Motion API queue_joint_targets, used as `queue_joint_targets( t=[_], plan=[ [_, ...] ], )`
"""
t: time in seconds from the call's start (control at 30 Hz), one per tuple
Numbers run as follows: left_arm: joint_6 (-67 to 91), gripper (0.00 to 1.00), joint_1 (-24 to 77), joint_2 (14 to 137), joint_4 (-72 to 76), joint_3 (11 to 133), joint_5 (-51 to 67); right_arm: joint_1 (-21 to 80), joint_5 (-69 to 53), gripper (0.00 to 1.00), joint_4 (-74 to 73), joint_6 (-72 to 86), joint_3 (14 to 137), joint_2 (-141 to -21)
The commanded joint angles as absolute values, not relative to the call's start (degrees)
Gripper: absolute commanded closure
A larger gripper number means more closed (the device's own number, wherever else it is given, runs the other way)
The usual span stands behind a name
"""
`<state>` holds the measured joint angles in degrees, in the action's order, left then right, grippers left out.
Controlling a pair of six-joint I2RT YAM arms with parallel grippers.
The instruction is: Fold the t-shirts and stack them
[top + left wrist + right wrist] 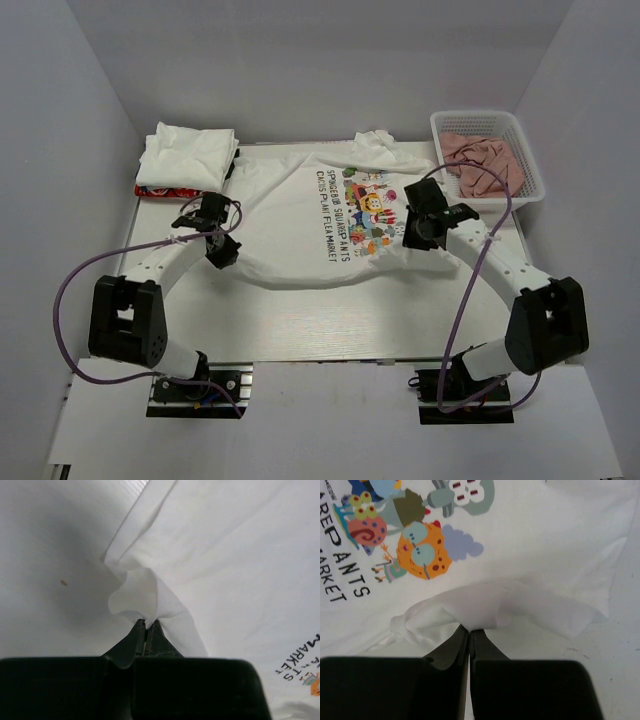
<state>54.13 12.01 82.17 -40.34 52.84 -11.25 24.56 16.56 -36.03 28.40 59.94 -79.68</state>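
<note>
A white t-shirt with a colourful cartoon print (330, 215) lies spread across the table's middle, print up. My left gripper (222, 250) is shut on a pinched fold of its left edge (140, 597). My right gripper (418, 228) is shut on a pinched fold of its front edge (490, 605), beside the print (420, 550). A folded white t-shirt (188, 155) lies at the back left, on top of a red patterned item (160, 190).
A white basket (535, 170) at the back right holds salmon-pink cloths (480, 162). A bunched part of the shirt (375, 145) sits at the back middle. White walls close in the left, right and back sides.
</note>
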Motion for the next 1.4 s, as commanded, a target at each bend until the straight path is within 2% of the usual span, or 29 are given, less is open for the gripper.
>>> queue_joint_targets(
  t=[0.0, 0.2, 0.37, 0.4, 0.43, 0.5, 0.53, 0.57, 0.6, 0.63, 0.67, 0.77, 0.9, 1.0, 1.2, 1.37],
  plan=[
    [53.1, 1.00, 9.4, 84.4, -41.2, 56.3, -13.2, 23.0, 18.1, 1.00, -33.2, 26.5, 65.8, -83.4],
    [51.9, 1.00, 4.9, 94.5, -39.0, 63.1, -11.4, 20.2, 18.4, 1.00, -30.1, 24.9, 72.0, -91.3],
    [51.3, 1.00, 3.5, 105.2, -39.8, 74.4, -7.8, 17.7, 17.5, 1.00, -30.0, 23.2, 81.1, -101.1],
    [51.3, 0.94, 3.0, 106.8, -40.8, 75.9, -7.2, 17.4, 17.1, 1.00, -30.3, 23.3, 83.8, -102.6],
    [50.8, 0.69, 3.0, 108.1, -41.8, 78.5, -7.2, 16.9, 16.3, 1.00, -30.0, 22.2, 85.1, -106.9],
    [50.8, 0.36, 2.5, 109.8, -41.8, 80.4, -7.2, 16.0, 14.4, 1.00, -30.1, 21.5, 90.3, -111.2],
    [50.8, 0.18, 1.9, 109.8, -42.6, 81.7, -8.0, 15.8, 12.9, 0.91, -30.8, 20.9, 92.0, -114.0],
    [50.8, 0.12, 1.9, 109.8, -42.6, 82.3, -8.5, 15.4, 11.7, 0.84, -31.0, 19.8, 96.5, -116.4],
    [50.8, 0.02, 1.9, 109.0, -42.6, 83.8, -9.1, 15.3, 11.5, 0.67, -31.5, 19.6, 98.0, -117.5],
    [50.8, 0.00, 1.4, 108.5, -43.9, 84.5, -10.4, 15.4, 11.1, 0.47, -33.0, 19.2, 99.7, -118.2],
    [50.8, 0.00, 1.4, 107.8, -44.5, 85.2, -11.1, 15.4, 9.8, 0.10, -34.4, 18.2, 102.0, -119.5],
    [50.8, 0.00, 1.4, 104.0, -45.0, 84.9, -11.8, 15.8, 9.2, 0.10, -33.6, 17.6, 99.0, -115.3],
    [50.8, 0.00, 1.4, 97.7, -41.0, 77.5, -10.2, 15.7, 4.1, 0.10, -25.7, 17.8, 80.5, -106.1],
    [50.3, 0.00, 1.9, 94.8, -39.7, 74.1, -8.4, 15.8, -4.3, 0.10, -21.1, 17.8, 72.0, -100.2],
    [49.7, 0.00, 2.5, 94.0, -39.7, 72.2, -8.4, 16.2, -9.0, 0.10, -15.2, 18.0, 67.9, -100.3],
    [49.2, 0.00, 2.5, 94.6, -39.7, 71.6, -8.4, 16.3, -9.6, 0.10, -12.5, 19.4, 73.5, -107.4]
  ],
)
